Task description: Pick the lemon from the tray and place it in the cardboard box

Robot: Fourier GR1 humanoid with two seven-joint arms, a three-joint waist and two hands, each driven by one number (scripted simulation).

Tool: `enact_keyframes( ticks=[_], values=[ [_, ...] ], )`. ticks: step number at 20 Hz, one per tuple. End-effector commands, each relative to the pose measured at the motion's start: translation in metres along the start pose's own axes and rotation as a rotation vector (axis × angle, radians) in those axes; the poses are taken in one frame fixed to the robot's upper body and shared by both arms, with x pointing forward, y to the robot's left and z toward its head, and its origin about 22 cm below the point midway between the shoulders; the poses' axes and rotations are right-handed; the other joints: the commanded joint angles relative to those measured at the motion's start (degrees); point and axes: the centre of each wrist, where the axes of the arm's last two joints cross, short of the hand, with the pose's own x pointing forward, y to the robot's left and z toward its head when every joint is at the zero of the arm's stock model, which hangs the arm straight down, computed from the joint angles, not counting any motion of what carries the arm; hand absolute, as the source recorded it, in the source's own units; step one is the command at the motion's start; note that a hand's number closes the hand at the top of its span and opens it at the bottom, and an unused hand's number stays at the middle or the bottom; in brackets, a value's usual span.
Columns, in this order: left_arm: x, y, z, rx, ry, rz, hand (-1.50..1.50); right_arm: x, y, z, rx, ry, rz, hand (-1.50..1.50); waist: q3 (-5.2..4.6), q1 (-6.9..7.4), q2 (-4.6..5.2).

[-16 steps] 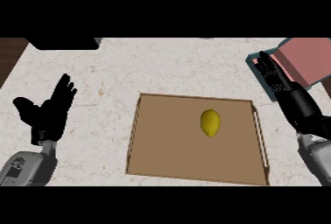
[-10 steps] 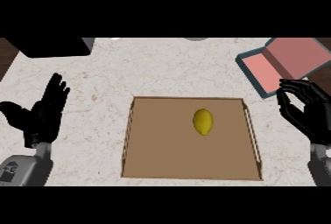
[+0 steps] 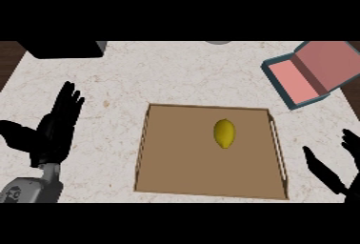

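A yellow lemon [image 3: 224,133] lies in the upper right part of a flat brown tray [image 3: 175,176] at the middle of the counter. An open box [image 3: 316,71] with a pink inside and grey-blue walls stands at the upper right. My left hand [image 3: 53,131] rests open at the left, fingers up, well away from the tray. At the lower right edge my right hand [image 3: 329,174] shows only partly, its fingers straight and spread, just right of the tray's rim and holding nothing.
The counter top is pale speckled stone [image 3: 162,71]. A black object [image 3: 63,48] sits at the back left corner, and a grey round thing [image 3: 219,42] peeks in at the back edge.
My right hand has dropped from beside the box to the lower right edge. The view has barely shifted, so tray and box appear in about the same places. The lemon lies where it was in the tray.
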Motion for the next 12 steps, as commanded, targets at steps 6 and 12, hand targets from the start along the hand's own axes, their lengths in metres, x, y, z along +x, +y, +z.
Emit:
enact_keyframes(
  ticks=[6,12],
  values=[
    [0.006,-0.002,0.007,-0.038,-0.018,0.017,0.0,0.038,-0.046,0.013,0.37,0.082,0.353,-1.5,-0.47,2.39,0.51],
    [0.013,-0.009,0.005,-0.04,-0.012,0.004,0.0,0.12,-0.042,0.015,0.552,0.208,0.388,-1.5,-0.23,2.45,0.4]
  ],
)
